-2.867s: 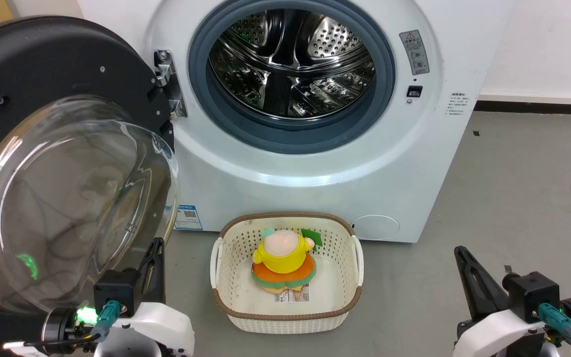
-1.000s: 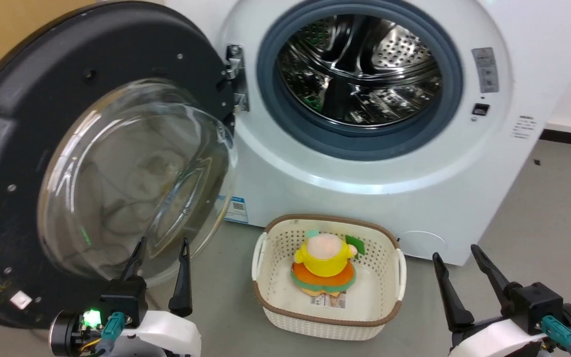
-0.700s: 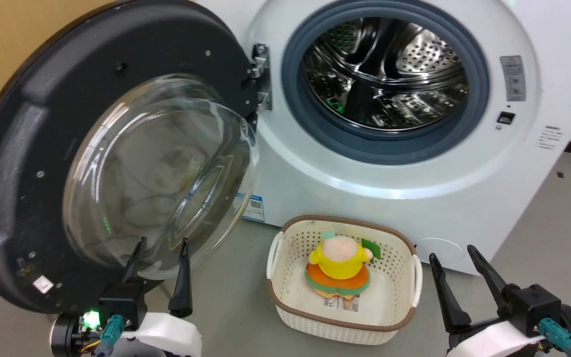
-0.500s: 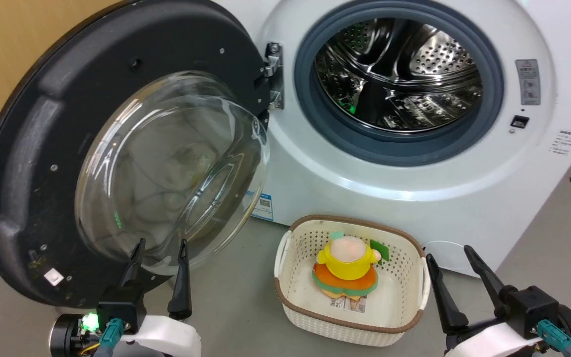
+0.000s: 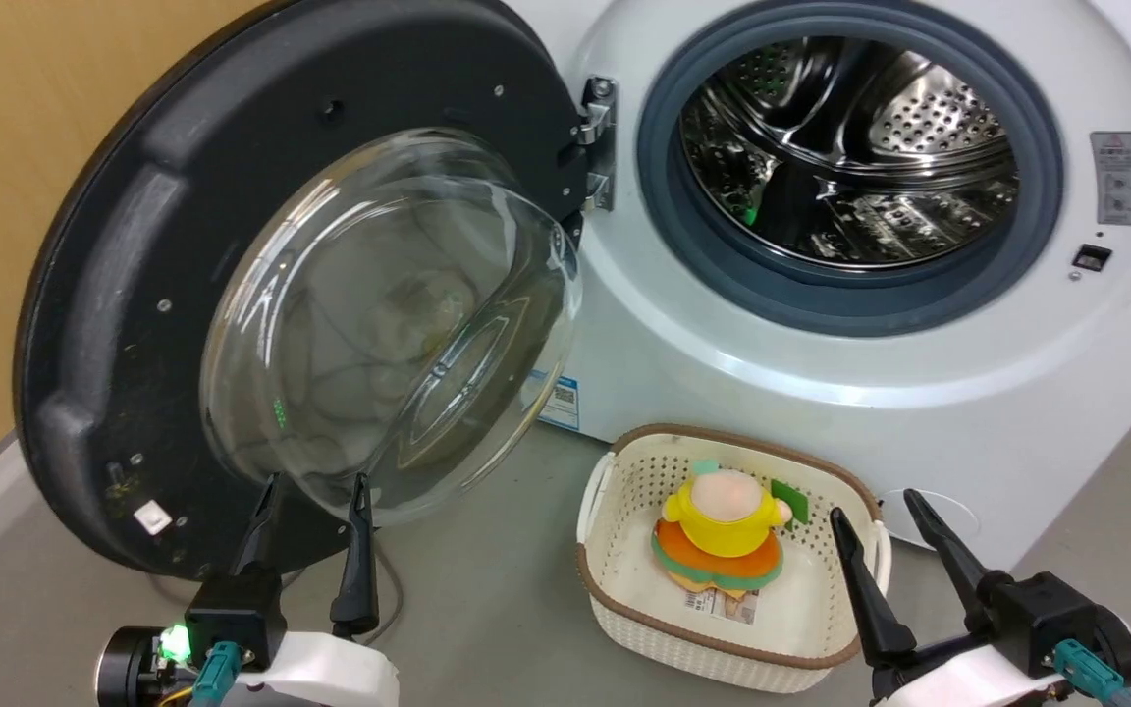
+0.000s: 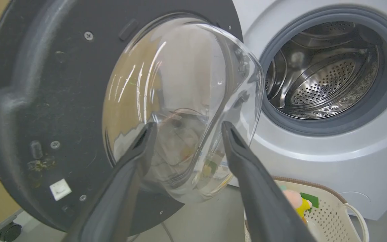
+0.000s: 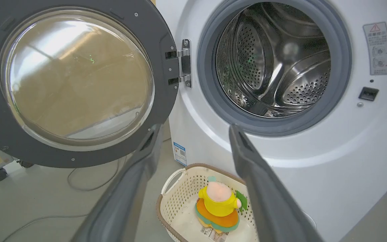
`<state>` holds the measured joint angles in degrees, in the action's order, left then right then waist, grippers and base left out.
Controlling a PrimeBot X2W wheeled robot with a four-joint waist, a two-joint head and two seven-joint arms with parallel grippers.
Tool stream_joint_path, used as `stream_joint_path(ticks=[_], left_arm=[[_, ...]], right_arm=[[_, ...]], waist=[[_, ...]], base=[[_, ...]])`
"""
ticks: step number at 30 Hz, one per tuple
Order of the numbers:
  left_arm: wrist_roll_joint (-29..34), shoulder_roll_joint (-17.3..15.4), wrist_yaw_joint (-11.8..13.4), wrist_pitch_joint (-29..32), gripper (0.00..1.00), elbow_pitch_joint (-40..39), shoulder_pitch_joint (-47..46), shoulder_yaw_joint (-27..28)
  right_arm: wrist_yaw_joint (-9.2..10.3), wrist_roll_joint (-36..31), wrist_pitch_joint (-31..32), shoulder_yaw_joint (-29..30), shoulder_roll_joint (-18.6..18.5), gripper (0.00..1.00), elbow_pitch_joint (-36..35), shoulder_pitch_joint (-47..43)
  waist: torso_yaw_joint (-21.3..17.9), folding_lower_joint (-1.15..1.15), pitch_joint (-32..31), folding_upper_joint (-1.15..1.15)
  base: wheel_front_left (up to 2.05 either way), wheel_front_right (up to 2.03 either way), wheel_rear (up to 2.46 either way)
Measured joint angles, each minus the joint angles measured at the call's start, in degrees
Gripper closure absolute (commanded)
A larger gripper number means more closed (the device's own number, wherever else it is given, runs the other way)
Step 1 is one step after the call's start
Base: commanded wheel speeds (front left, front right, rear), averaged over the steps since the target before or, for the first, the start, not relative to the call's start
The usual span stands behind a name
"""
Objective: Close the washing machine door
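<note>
Washing machine door (image 5: 114, 295) hangs wide open on its hinge (image 5: 597, 147), swung out left of the washing machine (image 5: 821, 393), glass bowl facing us. Our left gripper (image 5: 315, 481) sits just below the bowl, fingers spread, holding nothing. We judge it's on the door side so it can get behind the frame and push. Our right gripper (image 5: 872, 505) is spread too, empty, near the basket (image 5: 624, 589) with a plush toy (image 5: 723, 511). The low basket probably clears the swing.

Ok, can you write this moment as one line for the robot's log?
door: wide open | left jaws: open, pointing at door glass | right jaws: open, empty | basket: toy inside
</note>
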<state>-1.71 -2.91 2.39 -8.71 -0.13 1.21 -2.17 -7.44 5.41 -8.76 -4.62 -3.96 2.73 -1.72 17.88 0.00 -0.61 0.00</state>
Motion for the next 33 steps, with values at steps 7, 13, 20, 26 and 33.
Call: stream_joint_path(ticks=[7,13,20,26,33], left_arm=[[-0.1,0.0,0.5,-0.9,0.00,-0.6,0.4,0.0],[-0.5,0.0,1.1,-1.5,0.00,-1.1,1.2,0.1],[-0.6,0.0,1.5,-2.4,0.00,-1.5,1.3,0.0],[-0.9,0.0,1.6,-3.0,0.00,-1.8,1.8,0.0],[-1.0,0.0,1.6,-4.0,0.00,-1.8,2.1,-0.3]], right_arm=[[0.00,0.5,-0.8,-1.1,-0.3,0.00,0.5,0.3],[0.00,1.1,-1.5,-2.0,-0.7,0.00,0.9,0.9],[0.00,2.2,-2.4,-3.0,-1.2,0.00,1.6,1.1],[0.00,2.7,-3.0,-3.5,-1.4,0.00,2.0,1.4],[0.00,3.3,-3.8,-3.7,-1.6,0.00,2.2,1.4]], waist=[[1.9,0.00,0.3,0.00],[3.5,0.00,0.7,0.00],[5.3,0.00,0.8,0.00],[6.6,0.00,0.8,0.00],[8.2,0.00,0.7,0.00]], base=[[0.00,0.00,0.00],[0.00,0.00,0.00],[0.00,0.00,0.00],[0.00,0.00,0.00],[0.00,0.00,0.00]])
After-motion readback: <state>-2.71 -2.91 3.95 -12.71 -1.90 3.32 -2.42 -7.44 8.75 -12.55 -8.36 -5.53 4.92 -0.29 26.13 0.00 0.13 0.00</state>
